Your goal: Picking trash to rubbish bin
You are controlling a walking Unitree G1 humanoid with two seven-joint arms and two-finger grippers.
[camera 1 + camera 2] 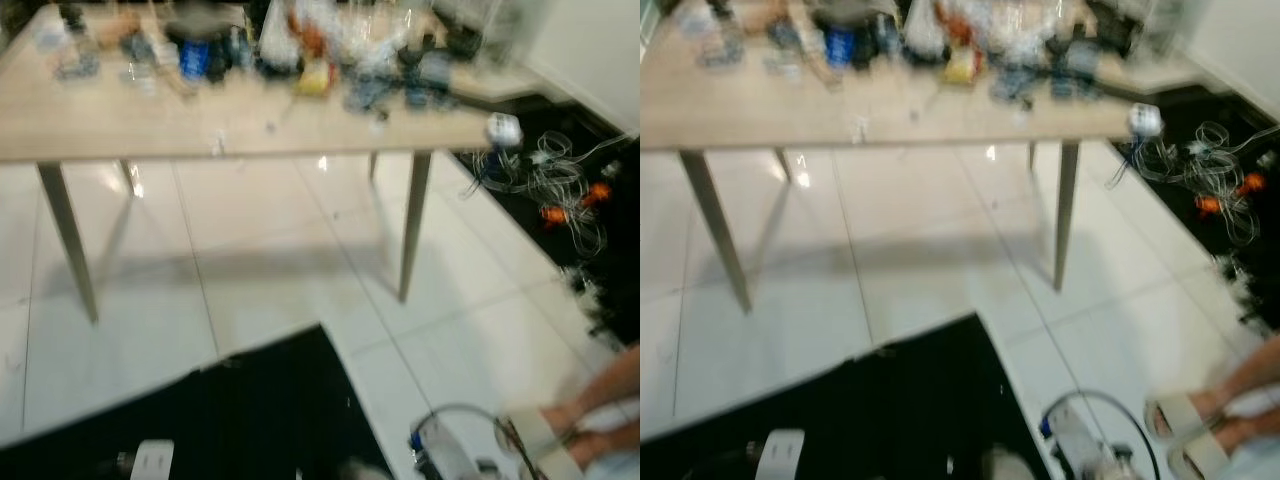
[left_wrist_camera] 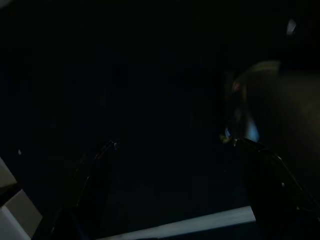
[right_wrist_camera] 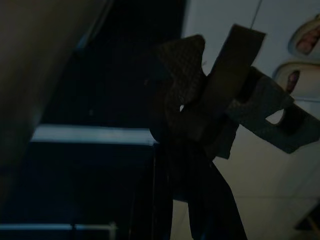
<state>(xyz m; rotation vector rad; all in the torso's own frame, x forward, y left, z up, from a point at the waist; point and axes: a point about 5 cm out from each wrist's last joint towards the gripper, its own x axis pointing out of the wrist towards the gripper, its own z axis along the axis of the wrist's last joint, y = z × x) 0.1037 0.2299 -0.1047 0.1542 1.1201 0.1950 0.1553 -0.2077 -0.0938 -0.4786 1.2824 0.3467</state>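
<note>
Crumpled dark trash scrap (image 3: 210, 110) is sitting pinched in the right claw (image 3: 192, 165), needing a steady grip while walking; left claw state unclear, beside the cluttered surface (image 1: 150, 125).

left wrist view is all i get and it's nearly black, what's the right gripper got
Observer: The right gripper is shut on a crumpled dark scrap, seen in its wrist view.
Operator: anyone close by
Observer: Yes, a person's sandalled feet stand on the white floor to the robot's right.
Operator: whats ahead of us
Observer: A wooden table with a cluttered top stands ahead, blurred in the eye views.
Operator: anything on the floor past it
Observer: A tangle of cables lies on a black mat on the right.
</note>
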